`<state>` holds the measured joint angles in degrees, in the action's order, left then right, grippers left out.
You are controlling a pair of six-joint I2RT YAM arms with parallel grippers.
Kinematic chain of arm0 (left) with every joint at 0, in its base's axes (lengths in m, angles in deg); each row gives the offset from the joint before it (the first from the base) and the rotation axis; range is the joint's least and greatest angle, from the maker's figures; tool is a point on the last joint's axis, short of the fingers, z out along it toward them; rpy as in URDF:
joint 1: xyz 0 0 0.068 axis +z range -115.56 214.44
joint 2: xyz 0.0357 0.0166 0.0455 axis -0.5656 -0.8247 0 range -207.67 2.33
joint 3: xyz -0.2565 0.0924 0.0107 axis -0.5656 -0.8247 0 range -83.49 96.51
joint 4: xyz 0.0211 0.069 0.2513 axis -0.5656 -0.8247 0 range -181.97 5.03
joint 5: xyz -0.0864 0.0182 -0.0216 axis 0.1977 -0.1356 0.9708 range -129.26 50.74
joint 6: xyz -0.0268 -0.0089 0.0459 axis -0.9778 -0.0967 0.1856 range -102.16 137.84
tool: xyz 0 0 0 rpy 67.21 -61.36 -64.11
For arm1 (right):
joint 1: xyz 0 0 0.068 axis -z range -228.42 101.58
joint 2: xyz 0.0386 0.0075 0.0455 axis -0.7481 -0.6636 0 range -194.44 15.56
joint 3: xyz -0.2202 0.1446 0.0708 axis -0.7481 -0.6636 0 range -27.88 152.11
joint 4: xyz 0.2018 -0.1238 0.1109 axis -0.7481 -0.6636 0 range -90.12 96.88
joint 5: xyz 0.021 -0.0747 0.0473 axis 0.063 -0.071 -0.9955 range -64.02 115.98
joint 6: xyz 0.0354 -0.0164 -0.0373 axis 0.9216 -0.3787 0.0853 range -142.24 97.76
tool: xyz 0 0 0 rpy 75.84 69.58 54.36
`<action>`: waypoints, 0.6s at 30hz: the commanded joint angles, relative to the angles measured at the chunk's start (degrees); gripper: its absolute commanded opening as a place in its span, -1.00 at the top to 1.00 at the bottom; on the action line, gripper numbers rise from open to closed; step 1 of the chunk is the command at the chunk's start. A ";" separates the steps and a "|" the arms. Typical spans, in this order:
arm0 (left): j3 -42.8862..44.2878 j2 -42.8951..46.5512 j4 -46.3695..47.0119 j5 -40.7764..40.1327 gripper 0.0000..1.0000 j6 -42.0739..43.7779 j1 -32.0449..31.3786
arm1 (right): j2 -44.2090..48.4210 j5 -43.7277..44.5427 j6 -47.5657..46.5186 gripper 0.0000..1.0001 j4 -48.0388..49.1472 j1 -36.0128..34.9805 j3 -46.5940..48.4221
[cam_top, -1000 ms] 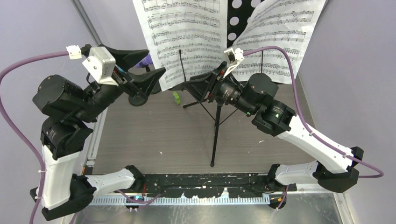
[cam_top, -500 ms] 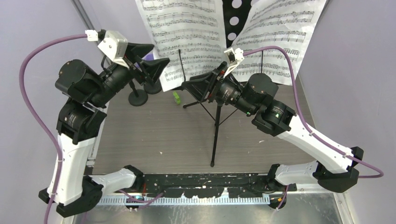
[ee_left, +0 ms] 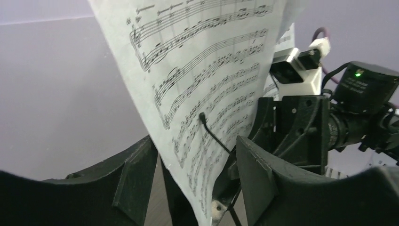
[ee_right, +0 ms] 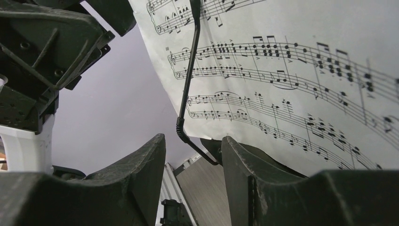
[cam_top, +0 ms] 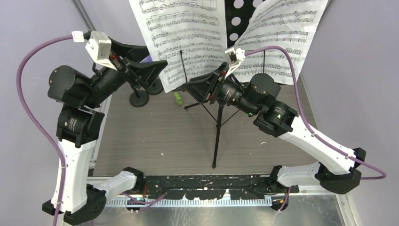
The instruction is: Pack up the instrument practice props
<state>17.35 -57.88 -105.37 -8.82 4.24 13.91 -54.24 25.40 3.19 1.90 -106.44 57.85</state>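
The black music rack [cam_top: 239,19] stands on tripod legs [cam_top: 217,123] at the table's middle, with one white sheet-music page [cam_top: 188,33] on its left and another [cam_top: 282,33] on its right. My left gripper [cam_top: 155,55] is open astride the left page's lower edge. In the left wrist view that page [ee_left: 207,80] hangs between the parted fingers [ee_left: 134,181] without being pinched. My right gripper [cam_top: 195,87] is open just under the rack's shelf. Its wrist view shows the wire page holder [ee_right: 188,84] and the page [ee_right: 291,80] above the empty gap between its fingers [ee_right: 242,179].
Two short black round-based mic holders [cam_top: 139,99] [cam_top: 155,87] stand at the back left beneath my left arm. A small green brick [cam_top: 177,97] lies near the tripod. Purple-grey walls close both sides. The left arm's wrist [ee_right: 33,61] is close to the right gripper.
My left arm moved a little, keeping its open jaws around the left page's lower edge; that page shifted slightly left. The right arm stayed put.
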 commanded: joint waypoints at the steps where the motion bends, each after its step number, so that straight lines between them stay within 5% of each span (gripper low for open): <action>1: 0.35 0.15 5.81 5.21 -0.22 -3.43 0.32 | -0.75 -1.12 0.32 -0.05 2.95 -0.19 2.98; 12: 0.72 -1.60 6.57 4.20 0.27 -3.26 0.32 | -0.20 -0.77 0.24 0.12 3.43 -0.22 2.76; 18: 1.26 -1.64 6.19 3.45 0.36 -2.72 0.32 | -0.43 0.24 0.38 0.16 4.74 -0.21 2.74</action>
<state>17.33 -60.08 -101.89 -5.19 1.68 13.95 -55.07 24.85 3.43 2.65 -106.44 58.77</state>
